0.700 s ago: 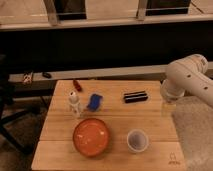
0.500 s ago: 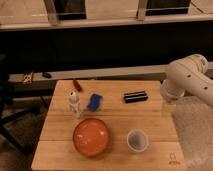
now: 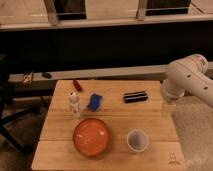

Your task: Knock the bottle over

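1. In the camera view, a dark wall with a pale ledge point(image 3: 100, 74) runs across the upper half. A wooden table point(image 3: 150, 120) fills the lower half.
2. The bottle point(image 3: 74, 103) stands upright in the left part of the table, its white cap on top. A blue object point(image 3: 94, 101) lies just beside it on the right. A small red thing point(image 3: 77, 85) lies behind it, near the far edge.
3. An orange bowl point(image 3: 91, 137) sits in front of the bottle, toward the lower centre. A white cup point(image 3: 137, 140) is to the right of the bowl, and a black flat object point(image 3: 136, 96) lies in the right part of the table.
4. The white arm point(image 3: 190, 79) comes in from the right side of the frame. The end effector point(image 3: 169, 97) hangs at its lower end, by the right edge of the table, well apart from the bottle. It is spread wide and holds nothing.
5. I judge that the approach has not begun, because the whole table lies between the end effector and the bottle.
6. What could go wrong:
   - A low sweep from the right may hit the black flat object or the blue object first.
   - A push too low may only slide the bottle instead of tipping it.
   - The falling bottle may roll off the left edge or land in the bowl.
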`<state>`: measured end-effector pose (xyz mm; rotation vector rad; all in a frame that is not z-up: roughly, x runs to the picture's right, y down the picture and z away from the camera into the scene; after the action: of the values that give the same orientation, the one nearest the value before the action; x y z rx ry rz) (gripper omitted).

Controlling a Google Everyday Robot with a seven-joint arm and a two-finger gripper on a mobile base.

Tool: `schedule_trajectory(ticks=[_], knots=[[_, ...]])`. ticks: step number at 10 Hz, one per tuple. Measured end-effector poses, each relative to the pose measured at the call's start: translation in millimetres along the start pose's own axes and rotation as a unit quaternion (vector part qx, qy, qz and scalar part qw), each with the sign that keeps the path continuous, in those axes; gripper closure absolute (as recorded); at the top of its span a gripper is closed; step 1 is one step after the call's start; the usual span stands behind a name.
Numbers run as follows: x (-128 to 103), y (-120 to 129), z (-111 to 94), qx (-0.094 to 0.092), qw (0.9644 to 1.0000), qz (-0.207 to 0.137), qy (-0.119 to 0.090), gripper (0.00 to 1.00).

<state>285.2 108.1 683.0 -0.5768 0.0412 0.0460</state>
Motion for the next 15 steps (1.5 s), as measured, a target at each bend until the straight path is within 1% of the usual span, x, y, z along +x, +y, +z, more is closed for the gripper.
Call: schedule_trajectory(ticks=[12,14,15], knots=[[0,0,0,0.000,1.0000,0.000,0.000,0.20],[-6,-3,-2,0.005,1.0000,-0.005,-0.003,0.20],[-18,-7,-4,0.010,0.9998,-0.015,-0.008,0.20]])
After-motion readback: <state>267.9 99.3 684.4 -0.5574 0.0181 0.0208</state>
